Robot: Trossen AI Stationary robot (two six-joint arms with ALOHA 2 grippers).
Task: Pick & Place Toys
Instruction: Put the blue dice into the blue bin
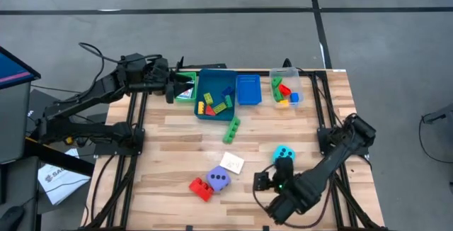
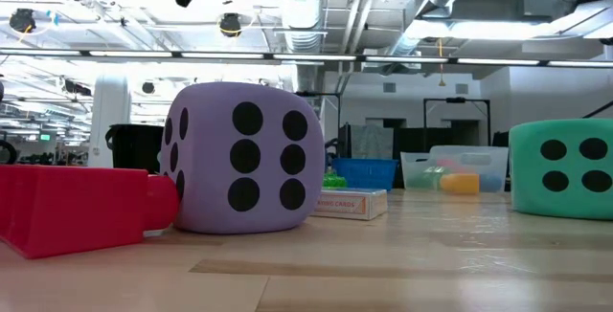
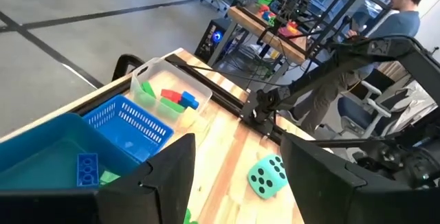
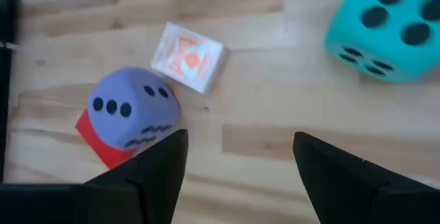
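A purple dice leans against a red brick on the near part of the wooden table. A white card pack lies just beyond them. A green brick lies mid-table, and a teal dice sits to the right. My right gripper hovers open near the teal dice; its wrist view shows the purple dice, the card pack and the teal dice on the table beyond the fingers. My left gripper is open at the far left, beside the green tray.
At the far edge stand a blue tray with several bricks, a blue basket and a clear tray holding bricks. A person stands in the room beyond the table's right side. Bare wood lies between the trays and the near toys.
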